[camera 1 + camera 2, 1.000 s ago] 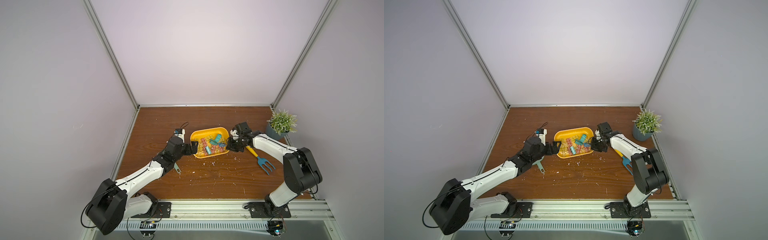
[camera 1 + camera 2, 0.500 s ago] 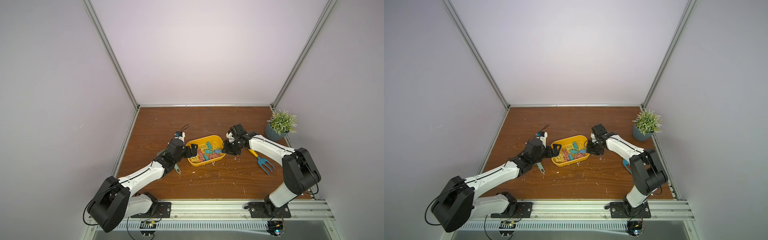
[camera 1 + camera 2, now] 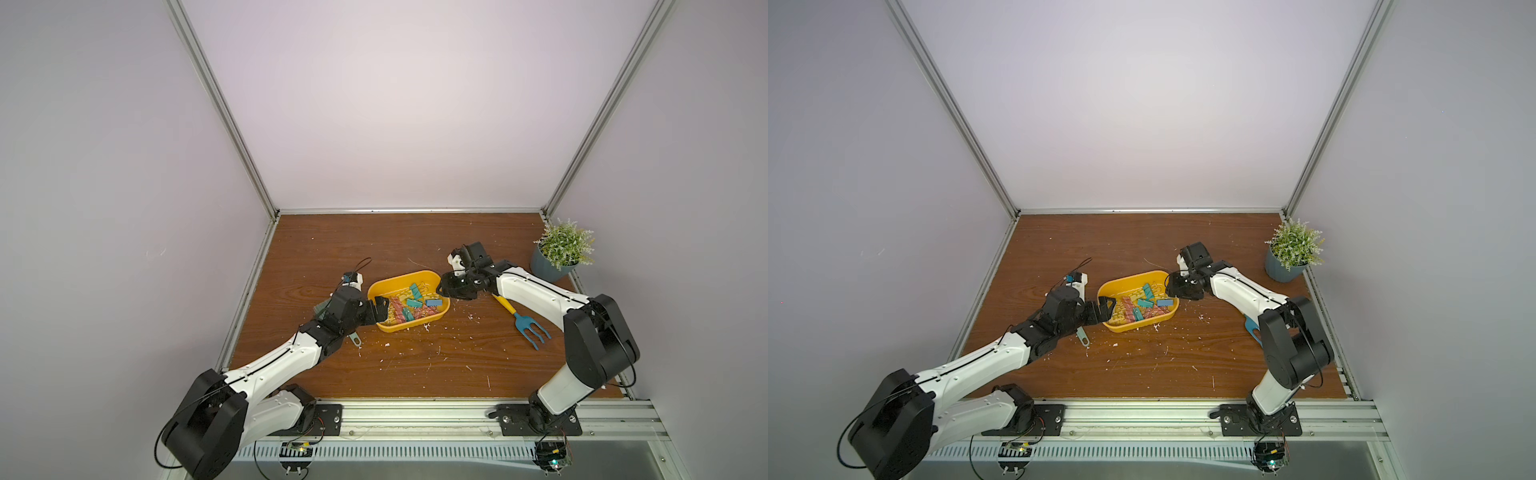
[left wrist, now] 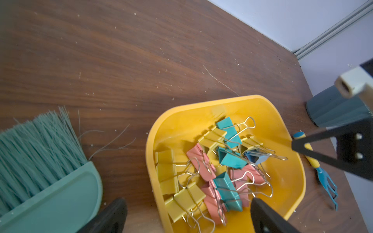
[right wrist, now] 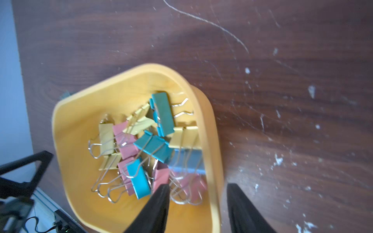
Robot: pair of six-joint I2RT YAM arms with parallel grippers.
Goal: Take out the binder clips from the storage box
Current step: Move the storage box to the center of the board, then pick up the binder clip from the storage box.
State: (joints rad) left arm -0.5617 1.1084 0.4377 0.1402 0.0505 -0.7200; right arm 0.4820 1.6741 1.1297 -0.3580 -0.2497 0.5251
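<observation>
The yellow storage box (image 3: 386,286) (image 3: 1117,286) sits mid-table, and a heap of pink, yellow, teal and blue binder clips (image 3: 409,305) (image 3: 1144,307) (image 4: 218,167) (image 5: 151,145) lies inside it. My left gripper (image 3: 381,309) (image 4: 187,217) is open and straddles the box's left rim (image 4: 150,161), one finger outside and one over the clips. My right gripper (image 3: 444,289) (image 5: 197,185) is open astride the right rim (image 5: 216,161). One finger is inside by a pink clip and the other outside over the wood. Neither gripper holds anything.
A teal hand brush (image 4: 36,145) lies under my left arm, close to the box. A blue and yellow hand fork (image 3: 519,320) (image 4: 323,175) lies right of the box. A potted plant (image 3: 557,257) (image 3: 1289,257) stands at the back right. White specks litter the wood.
The box has slid a little left and toward the front. My right gripper has opened off the box's right rim. My left gripper has moved in over the left rim.
</observation>
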